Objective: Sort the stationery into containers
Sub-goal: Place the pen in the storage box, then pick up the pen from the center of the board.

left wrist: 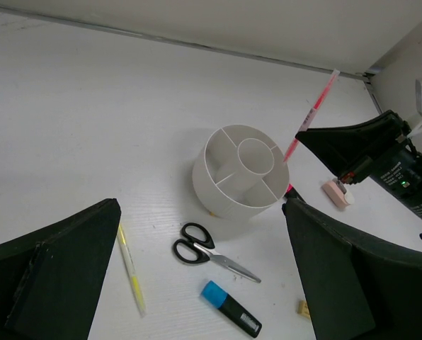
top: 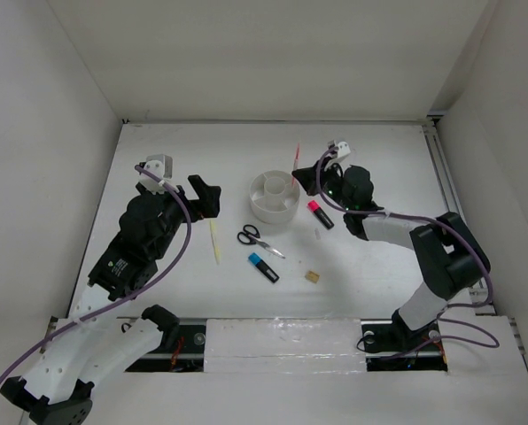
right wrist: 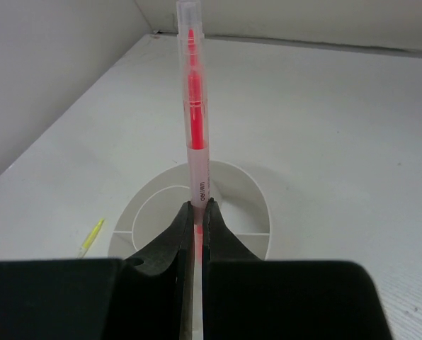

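Up top, the overhead camera has the right gripper (top: pixel 301 175) at the far-right rim of the white tub (top: pixel 274 197), pinched tight on the red pen (top: pixel 297 158). The left gripper (top: pixel 211 197) hangs left of the tub, jaws spread wide, nothing between them. The pink highlighter (top: pixel 320 214) lies on the table right of the tub. On the near side are the scissors (top: pixel 257 239), blue highlighter (top: pixel 264 266), yellow pencil (top: pixel 214 239) and tan eraser (top: pixel 312 276).

Over to the left wrist, and this angle adds something: the tub's dividers fan out around a central ring. A pinkish eraser (left wrist: pixel 336 193) sits on the table beside the tub, below the right arm. The pen slants up and away; its lower end looks to be right at the rim, though contact is hard to judge.

Right wrist now, straight down the grip: both fingers clamp the pen's lower barrel, the pen stands upright, and the tub sits just beyond the fingertips.
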`<control>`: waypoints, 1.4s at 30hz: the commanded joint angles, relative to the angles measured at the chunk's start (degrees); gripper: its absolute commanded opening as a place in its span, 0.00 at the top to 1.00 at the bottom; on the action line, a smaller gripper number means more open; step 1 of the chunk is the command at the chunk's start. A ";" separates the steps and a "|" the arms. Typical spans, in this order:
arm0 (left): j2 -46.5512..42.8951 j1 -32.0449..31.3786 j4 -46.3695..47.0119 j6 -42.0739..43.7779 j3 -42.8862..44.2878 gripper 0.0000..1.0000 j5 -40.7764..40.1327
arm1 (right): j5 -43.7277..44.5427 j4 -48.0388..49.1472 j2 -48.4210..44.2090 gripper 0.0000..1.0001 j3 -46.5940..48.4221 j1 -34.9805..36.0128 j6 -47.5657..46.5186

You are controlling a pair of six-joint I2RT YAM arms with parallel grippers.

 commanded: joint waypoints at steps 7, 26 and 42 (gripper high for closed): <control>-0.42 0.04 2.01 0.72 0.09 0.00 0.64 | 1.14 9.47 3.05 1.00 -2.76 1.44 3.21; 0.63 0.04 2.01 0.72 0.09 0.00 -0.41 | 1.22 16.41 1.13 0.46 -9.17 3.11 6.37; 9.60 2.41 -3.35 -5.79 2.47 0.00 -4.37 | 22.13 -19.34 -30.58 0.00 -5.84 15.06 -0.31</control>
